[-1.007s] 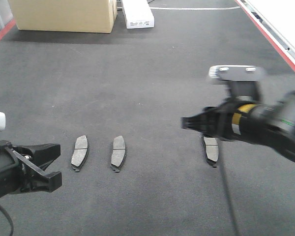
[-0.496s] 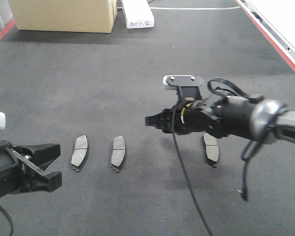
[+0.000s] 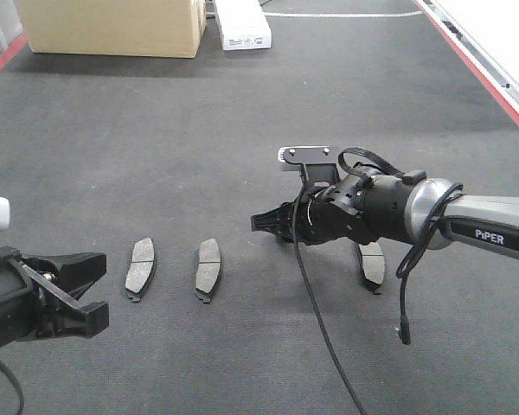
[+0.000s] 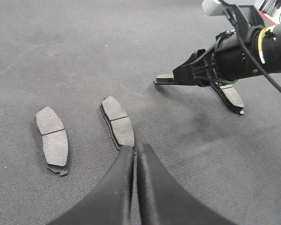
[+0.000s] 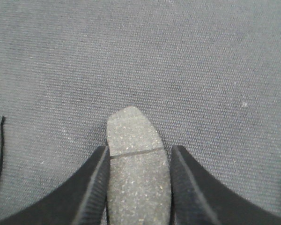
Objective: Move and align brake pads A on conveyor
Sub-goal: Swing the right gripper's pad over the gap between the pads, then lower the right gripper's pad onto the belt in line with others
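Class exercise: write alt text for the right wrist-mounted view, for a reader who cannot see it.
A grey brake pad, a thin groove across its middle, sits between the right gripper's two black fingers above the rough charcoal conveyor.

A cardboard box (image 3: 111,26) and a white box (image 3: 242,24) sit side by side, far beyond both grippers, toward the left.

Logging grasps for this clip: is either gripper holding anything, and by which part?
The right gripper holds a brake pad by its long side edges; the left gripper is shut on nothing.
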`<state>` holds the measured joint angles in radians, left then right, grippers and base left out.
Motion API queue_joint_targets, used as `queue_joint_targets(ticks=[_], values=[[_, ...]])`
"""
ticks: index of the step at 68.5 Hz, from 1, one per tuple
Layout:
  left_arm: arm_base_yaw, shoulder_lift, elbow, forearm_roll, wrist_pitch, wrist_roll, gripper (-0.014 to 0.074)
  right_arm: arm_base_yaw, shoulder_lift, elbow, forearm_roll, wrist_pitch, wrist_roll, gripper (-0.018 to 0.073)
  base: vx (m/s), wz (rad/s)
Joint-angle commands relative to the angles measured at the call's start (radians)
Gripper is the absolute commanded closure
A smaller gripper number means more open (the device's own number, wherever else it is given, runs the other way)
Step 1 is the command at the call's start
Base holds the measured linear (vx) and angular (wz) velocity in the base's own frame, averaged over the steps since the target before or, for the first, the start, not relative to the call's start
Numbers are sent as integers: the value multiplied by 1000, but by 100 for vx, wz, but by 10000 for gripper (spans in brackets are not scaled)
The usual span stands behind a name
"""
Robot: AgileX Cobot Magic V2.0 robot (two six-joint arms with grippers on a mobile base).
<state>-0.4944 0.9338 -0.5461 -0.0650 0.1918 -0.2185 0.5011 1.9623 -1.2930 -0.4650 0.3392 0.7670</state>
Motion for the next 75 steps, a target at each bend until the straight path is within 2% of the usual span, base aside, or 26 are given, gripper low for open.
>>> queue_joint_targets(ticks=[1, 20, 30, 51, 65, 75], values=[[-5, -14, -27, -2, -63, 0, 603, -1, -46, -33, -20, -30, 14, 489, 0, 0], [-5, -14, -27, -2, -63, 0, 603, -1, -45, -33, 25, 36, 35, 442, 0, 0], [-5, -14, -27, -2, -63, 0, 603, -1, -45, -33, 70, 48, 9, 433, 0, 0], [-5, -14, -27, -3, -63, 0, 603, -1, -25, -33, 242, 74, -127, 421, 0, 0], [-5, -14, -27, -3, -63, 0, 603, -1, -14, -33, 309, 92, -191, 402, 0, 0], [-5, -14, -27, -3, -63, 0, 603, -1, -14, -33, 338, 112, -213, 351, 0, 0]])
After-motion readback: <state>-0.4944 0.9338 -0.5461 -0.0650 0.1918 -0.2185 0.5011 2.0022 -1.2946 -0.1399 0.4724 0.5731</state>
